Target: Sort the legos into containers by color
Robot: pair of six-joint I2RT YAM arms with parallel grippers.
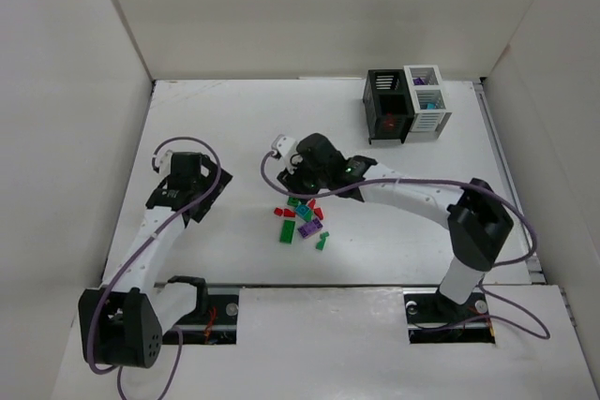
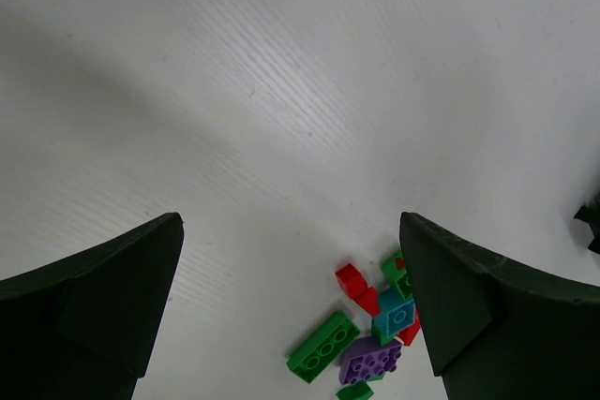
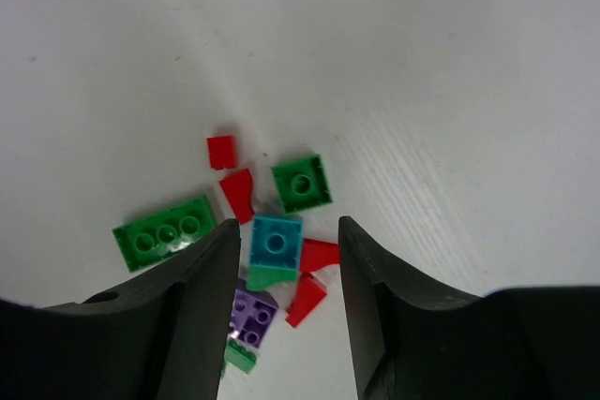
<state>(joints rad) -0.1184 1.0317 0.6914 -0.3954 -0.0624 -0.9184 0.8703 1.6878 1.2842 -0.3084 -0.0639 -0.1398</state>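
The legos (image 1: 301,218) lie in a small pile at the table's middle. In the right wrist view I see a teal brick (image 3: 276,243), a square green brick (image 3: 302,182), a long green brick (image 3: 164,231), red pieces (image 3: 238,192) and a purple brick (image 3: 251,318). My right gripper (image 3: 286,231) is open and hovers over the pile, with the teal brick framed between its fingers and no contact visible. My left gripper (image 2: 291,227) is open and empty, left of the pile (image 2: 370,334). The black bin (image 1: 384,105) and the white bin (image 1: 427,100) stand joined at the back right.
White walls enclose the table on the left, back and right. The right arm (image 1: 412,196) stretches across from its base at the near right. The left arm (image 1: 150,241) rises from the near left. A red piece shows inside the black bin.
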